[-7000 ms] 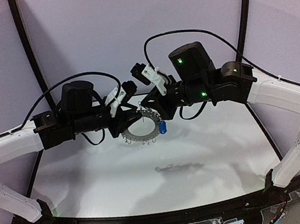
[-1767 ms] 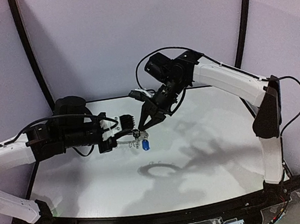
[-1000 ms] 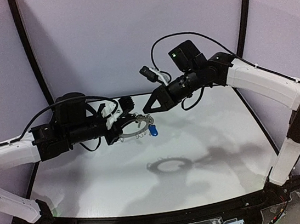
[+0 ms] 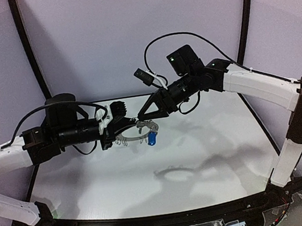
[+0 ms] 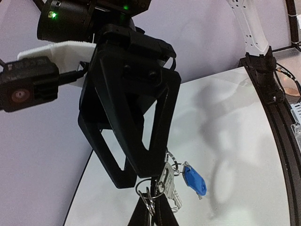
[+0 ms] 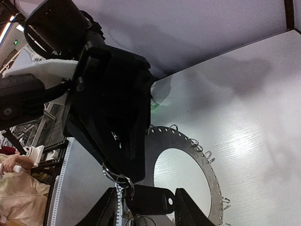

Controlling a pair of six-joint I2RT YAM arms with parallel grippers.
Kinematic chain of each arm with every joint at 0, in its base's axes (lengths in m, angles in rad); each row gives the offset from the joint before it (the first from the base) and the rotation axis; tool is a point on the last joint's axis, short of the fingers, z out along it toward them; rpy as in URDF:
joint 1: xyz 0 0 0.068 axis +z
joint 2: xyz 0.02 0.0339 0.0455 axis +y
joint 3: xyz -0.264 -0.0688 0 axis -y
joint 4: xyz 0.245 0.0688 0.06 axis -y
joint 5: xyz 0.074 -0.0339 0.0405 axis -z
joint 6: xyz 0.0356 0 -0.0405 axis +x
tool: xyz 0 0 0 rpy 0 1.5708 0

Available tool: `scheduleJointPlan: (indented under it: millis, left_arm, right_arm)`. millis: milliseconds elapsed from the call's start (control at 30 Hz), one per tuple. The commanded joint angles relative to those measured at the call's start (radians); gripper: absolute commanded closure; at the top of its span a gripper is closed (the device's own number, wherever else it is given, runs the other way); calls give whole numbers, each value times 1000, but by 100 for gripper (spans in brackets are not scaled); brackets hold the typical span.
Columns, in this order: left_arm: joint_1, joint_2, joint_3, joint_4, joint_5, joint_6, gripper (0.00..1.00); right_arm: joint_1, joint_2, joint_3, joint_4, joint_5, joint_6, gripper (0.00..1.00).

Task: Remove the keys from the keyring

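The keyring (image 4: 132, 139), a flat dark-grey disc fringed with wire loops, hangs in the air between both arms. My left gripper (image 4: 118, 127) is shut on its left rim; in the left wrist view its fingers (image 5: 151, 209) pinch the disc edge-on. My right gripper (image 4: 140, 118) meets the ring's far rim. In the right wrist view the right gripper (image 6: 146, 212) is open around the black key head (image 6: 153, 200), with split rings bunched at its left end. The blue key (image 4: 152, 139) dangles from a loop and also shows in the left wrist view (image 5: 194, 179), beside a silver key (image 5: 170, 186).
The white table (image 4: 200, 151) lies below with the ring's shadow (image 4: 173, 172) on it. A black frame rail (image 4: 154, 219) runs along the near edge. The disc's wide hole and rim (image 6: 211, 179) fill the right wrist view, and the left gripper body (image 6: 113, 117) looms close.
The left arm has lowered and turned the ring a little. The right gripper has come down and left onto the ring's rim. The blue key hangs lower.
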Motion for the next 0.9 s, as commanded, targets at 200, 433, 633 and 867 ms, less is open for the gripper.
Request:
scheduleJointPlan:
  millis: [200,433,633,867]
  left_arm:
    - [-4,-2,-2,23,-25,29,99]
    - [-4,8,-2,22,-54,26,99]
    - [-4,2,-8,23,-62,22,99]
    - [-3,-14,-33,56,-107,8,99]
  right_arm:
    - [20,30,49,-48,-29,13,64]
    - [36,39,56,-57,-32,21,77]
    - [43,37,64,-67,-11,25,95]
    - [44,28,77,-120,96,36,100]
